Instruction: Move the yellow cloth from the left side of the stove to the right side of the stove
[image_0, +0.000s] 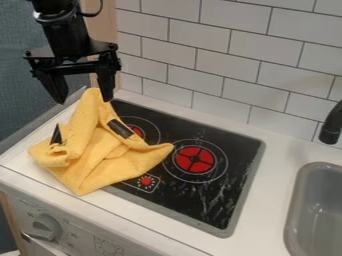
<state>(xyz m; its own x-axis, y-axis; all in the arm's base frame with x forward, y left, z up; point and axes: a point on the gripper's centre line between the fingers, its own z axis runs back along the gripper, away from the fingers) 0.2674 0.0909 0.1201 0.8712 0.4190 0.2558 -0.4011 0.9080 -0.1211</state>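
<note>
1. A wall (200, 55) of pale rectangular tiles with dark joints stands behind the work surface.
2. The white table (279, 150) runs below it.
3. A black cooktop (244, 152) with a grey rim is set into the table, its surface streaked with whitish marks toward the right.
4. The yellow cloth (113, 159) lies bunched and folded over the cooktop's left part and onto the table beside it, its upper corner raised to a peak near the tool. Two dark patches show among its folds (what they are is hard to tell).
5. The grey sink (317, 185) is recessed at the right.
6. The black tool (83, 101) hangs at the upper left, over the cloth's peak, its two fingers wide apart; whether either touches the fabric cannot be told.
7. A black tap (331, 125) hangs above the sink's back edge.
8. A red burner disc (194, 159) sits right of the cloth.
9. A grey knob (45, 227) is on the front panel.
10. A small red mark (146, 181) lies by the cloth's lower right edge.
</note>
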